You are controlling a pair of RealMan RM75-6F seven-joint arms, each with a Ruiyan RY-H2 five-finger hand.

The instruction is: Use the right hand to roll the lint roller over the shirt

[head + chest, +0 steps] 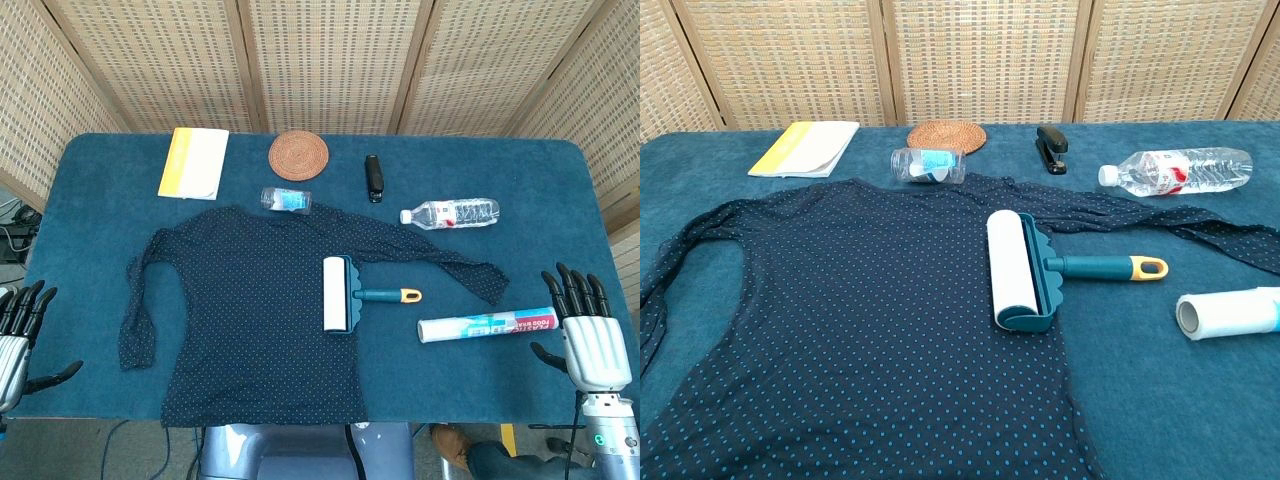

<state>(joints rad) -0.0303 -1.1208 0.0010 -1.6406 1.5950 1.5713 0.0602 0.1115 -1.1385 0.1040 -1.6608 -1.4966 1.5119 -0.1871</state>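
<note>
A dark blue dotted shirt (pixel 250 320) (pixel 860 320) lies spread flat on the blue table. The lint roller (pixel 345 294) (pixel 1025 270) rests on the shirt's right edge, its white roll on the cloth and its teal handle with a yellow end (pixel 405 295) (pixel 1140 268) pointing right. My right hand (pixel 588 335) hovers at the table's front right corner, fingers spread and holding nothing, well to the right of the handle. My left hand (pixel 20 335) waits at the front left edge, fingers apart and empty. Neither hand shows in the chest view.
A roll (pixel 487 325) (pixel 1230 312) of plastic food wrap lies between the roller and my right hand. A water bottle (pixel 452 213) (pixel 1175 170), black stapler (pixel 374 177) (pixel 1051 148), small jar (pixel 286 200) (pixel 927 165), woven coaster (pixel 298 154) (pixel 946 135) and yellow booklet (pixel 193 163) (pixel 805 148) sit at the back.
</note>
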